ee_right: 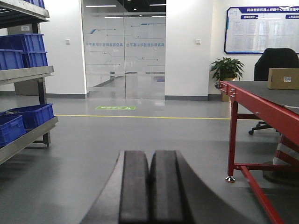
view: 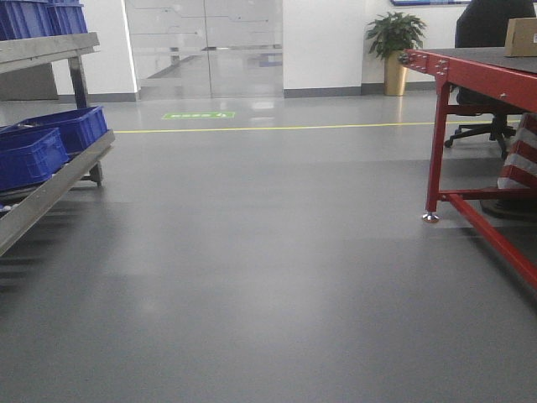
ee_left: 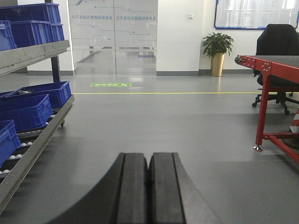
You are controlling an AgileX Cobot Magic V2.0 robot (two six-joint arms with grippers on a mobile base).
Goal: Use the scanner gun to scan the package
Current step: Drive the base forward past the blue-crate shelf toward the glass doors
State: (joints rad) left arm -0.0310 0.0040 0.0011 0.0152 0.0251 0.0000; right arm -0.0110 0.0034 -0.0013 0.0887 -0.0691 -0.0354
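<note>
A tan cardboard package [ee_right: 283, 78] with a small white label on its near face rests on the far part of the red-framed table [ee_right: 261, 95]; its corner also shows as the package [view: 521, 37] at the right edge of the front view. The scanner gun is out of view. My left gripper [ee_left: 149, 161] is shut with nothing between its black pads, pointing out over the grey floor. My right gripper [ee_right: 149, 158] is likewise shut and empty, well short of the table and to its left.
A metal rack [view: 50, 180] with several blue crates [view: 33, 151] lines the left side. The red table's legs and low rails [view: 495, 231] stand at the right. A black office chair [ee_left: 278, 44], a potted plant [view: 393, 42] and glass doors [view: 205, 46] are at the back.
</note>
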